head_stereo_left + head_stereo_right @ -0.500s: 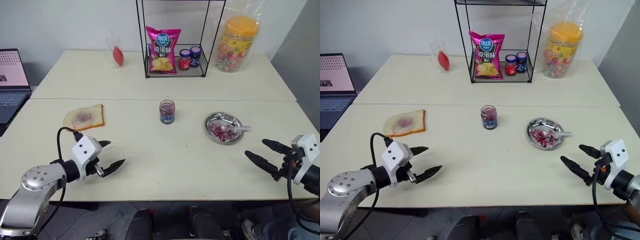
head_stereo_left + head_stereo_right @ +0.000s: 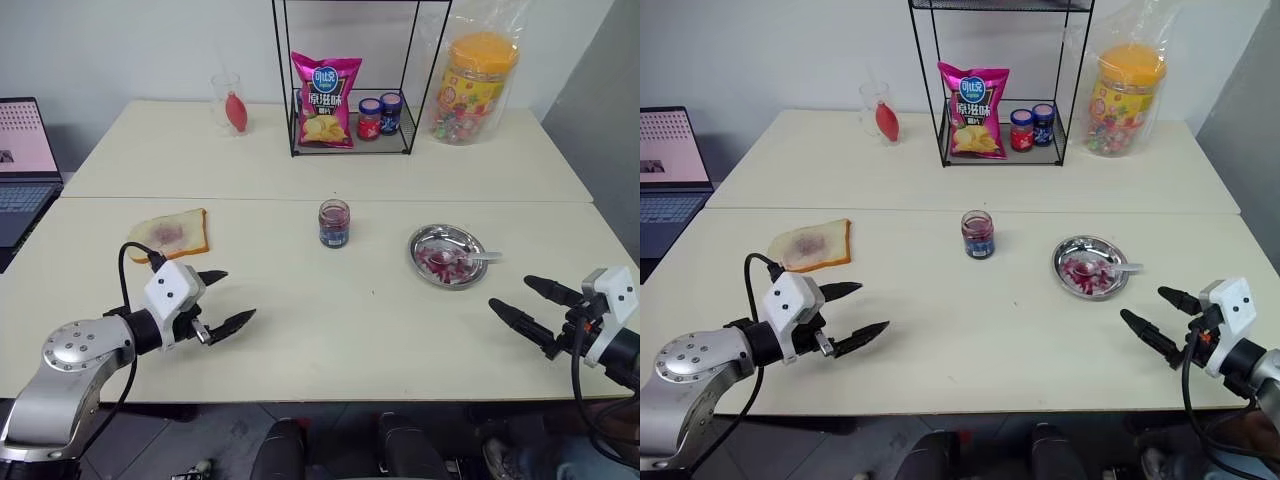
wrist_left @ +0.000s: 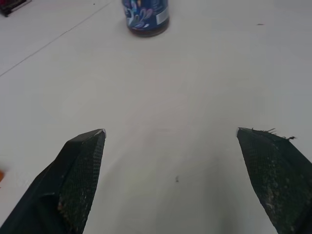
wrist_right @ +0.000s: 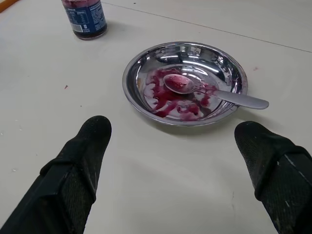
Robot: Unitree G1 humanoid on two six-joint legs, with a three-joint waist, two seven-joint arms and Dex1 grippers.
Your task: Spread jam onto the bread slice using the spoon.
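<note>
Head views: the bread slice (image 2: 169,234) is lying on the surface's left side, well apart from the steel dish (image 2: 447,254) at right. Both the left tool (image 2: 222,301) and the right tool (image 2: 533,305) are hovering, fingers apart, holding nothing.

Right wrist view: the spoon (image 4: 215,91) is resting in the dish, its bowl sitting in the jam (image 4: 168,97). It is probably light, stiff and slick; the clean handle overhanging the rim looks best to grasp.

Two cream tables (image 2: 330,170) pushed together, white wall (image 2: 130,45) behind, open laptop (image 2: 22,160) at left edge.
</note>
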